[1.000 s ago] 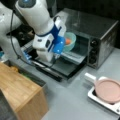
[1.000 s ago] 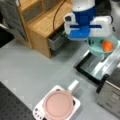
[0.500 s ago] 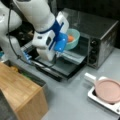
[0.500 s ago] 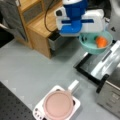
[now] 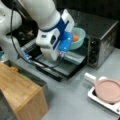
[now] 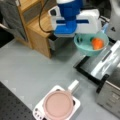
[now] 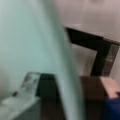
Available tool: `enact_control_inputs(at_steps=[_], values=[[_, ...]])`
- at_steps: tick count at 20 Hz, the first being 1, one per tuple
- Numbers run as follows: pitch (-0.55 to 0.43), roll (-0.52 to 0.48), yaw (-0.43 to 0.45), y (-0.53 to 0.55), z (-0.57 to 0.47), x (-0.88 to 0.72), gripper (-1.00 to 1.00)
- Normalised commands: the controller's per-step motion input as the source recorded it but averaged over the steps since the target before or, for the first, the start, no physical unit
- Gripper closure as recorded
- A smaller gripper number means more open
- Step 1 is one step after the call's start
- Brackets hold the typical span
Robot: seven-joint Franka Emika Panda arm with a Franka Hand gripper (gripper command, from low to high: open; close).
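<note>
A teal bowl with an orange ball-like thing in it hangs in the air, seen in both front views. My gripper is shut on the bowl's rim, one finger inside and one outside. The bowl is held above the lowered door of a toaster oven, just in front of its opening. In the wrist view the bowl's pale teal wall fills the left half, with the dark door frame beyond it.
A pink pan sits on a small white stove, its handle pointing towards the oven. A wooden cabinet stands beside the oven door. Grey tabletop lies between them.
The gripper and the bowl have shifted a little sideways above the open door, away from the oven's opening. The grip on the rim is unchanged.
</note>
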Motion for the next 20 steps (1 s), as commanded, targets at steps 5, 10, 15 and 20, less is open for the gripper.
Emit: enact_control_inputs(at_steps=[5,10,15,20], values=[[0.342,-0.130,0.117,-0.27,0.28,0.55,1.00],[0.347,-0.113,0.147,-0.34,0.25,0.56,1.00],[0.332,-0.085,0.187,-0.41,0.19,0.59,1.00],[0.363,-0.016,0.223,-0.47,0.24,0.61,1.00]])
